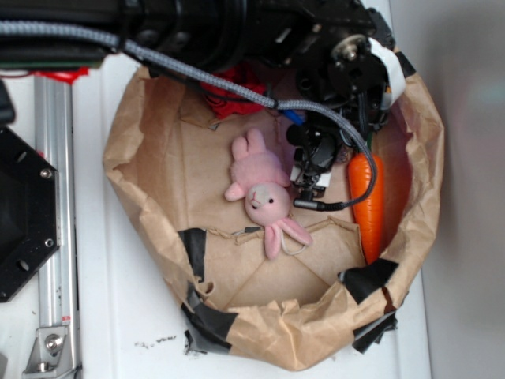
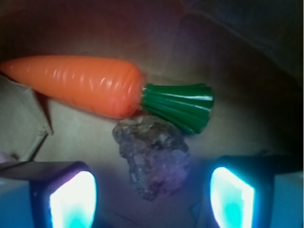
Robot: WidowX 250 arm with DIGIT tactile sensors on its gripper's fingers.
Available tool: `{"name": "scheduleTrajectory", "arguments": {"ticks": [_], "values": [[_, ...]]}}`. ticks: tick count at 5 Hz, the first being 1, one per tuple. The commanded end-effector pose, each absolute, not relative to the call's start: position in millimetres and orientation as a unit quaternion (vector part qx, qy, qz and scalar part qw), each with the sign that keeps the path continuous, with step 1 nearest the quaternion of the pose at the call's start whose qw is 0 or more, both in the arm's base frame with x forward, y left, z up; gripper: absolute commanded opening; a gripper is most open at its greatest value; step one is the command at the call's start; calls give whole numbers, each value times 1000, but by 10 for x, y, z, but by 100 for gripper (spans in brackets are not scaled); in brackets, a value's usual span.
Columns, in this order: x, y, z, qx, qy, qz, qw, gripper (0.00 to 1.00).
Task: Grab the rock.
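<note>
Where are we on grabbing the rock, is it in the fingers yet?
Not yet. Done: the gripper is lined up over the small dark brown rough rock, which sits between its open fingers beside the orange plastic carrot. In hand: nothing, since neither finger visibly touches the rock. Left: lower if needed, close and lift.

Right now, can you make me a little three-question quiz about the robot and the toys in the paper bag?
1. True or false: the small dark brown rough rock lies between the fingers of the end effector.
2. What touches the rock? A) the orange plastic carrot with green top B) the pink plush bunny
3. What holds all the toys?

Key: 1 true. 2 A. 3 the crumpled brown paper bag.
</note>
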State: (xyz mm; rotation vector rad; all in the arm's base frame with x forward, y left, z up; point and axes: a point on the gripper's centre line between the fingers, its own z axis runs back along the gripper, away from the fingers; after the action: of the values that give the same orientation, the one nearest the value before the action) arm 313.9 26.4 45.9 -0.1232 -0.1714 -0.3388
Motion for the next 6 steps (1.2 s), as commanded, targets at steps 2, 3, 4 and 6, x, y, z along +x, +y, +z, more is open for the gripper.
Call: {"name": "scheduleTrajectory", "arguments": {"ticks": [2,3,4,6], "values": [[3302,237,561,-68,-104,-185,975,100],[3400,242,356,-63,-101,-178,977,100],[3388,243,326,-70,-102,-175,977,0],[3210,186,758,-54,-102,-160,980,0]]}}
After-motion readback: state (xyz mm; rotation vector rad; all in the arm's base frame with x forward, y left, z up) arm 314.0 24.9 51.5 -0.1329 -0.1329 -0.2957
